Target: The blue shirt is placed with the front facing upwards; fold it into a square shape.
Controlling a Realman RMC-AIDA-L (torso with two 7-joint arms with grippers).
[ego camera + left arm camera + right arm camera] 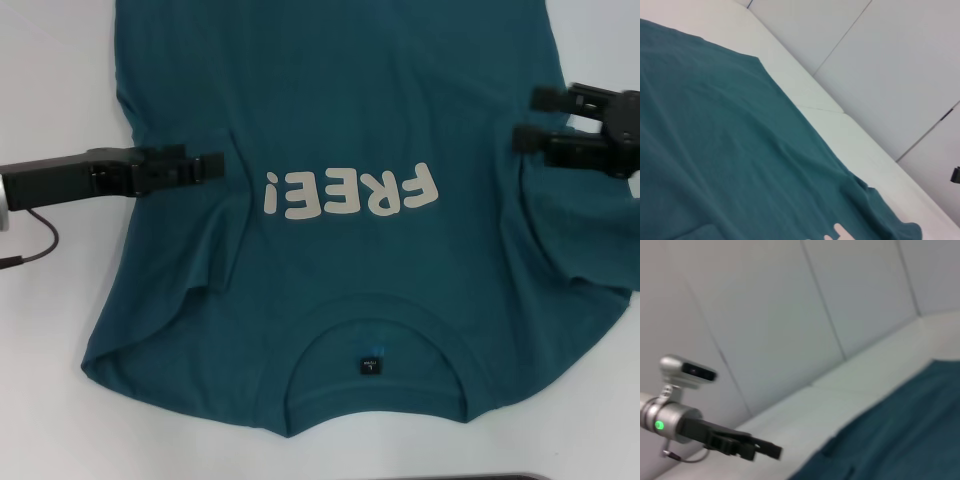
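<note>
The blue shirt lies flat on the white table, front up, with its white "FREE!" lettering mid-chest. Its collar with the small black label is nearest me. My left gripper hangs over the shirt's left side beside the lettering, fingers apart, with no cloth seen between them. My right gripper sits at the shirt's right edge, its two fingers spread apart. The left wrist view shows the teal cloth. The right wrist view shows the shirt and the left gripper above the table.
White table shows on both sides of the shirt. A thin cable loops under the left arm. White wall panels stand behind the table. A dark object's edge shows at the near table edge.
</note>
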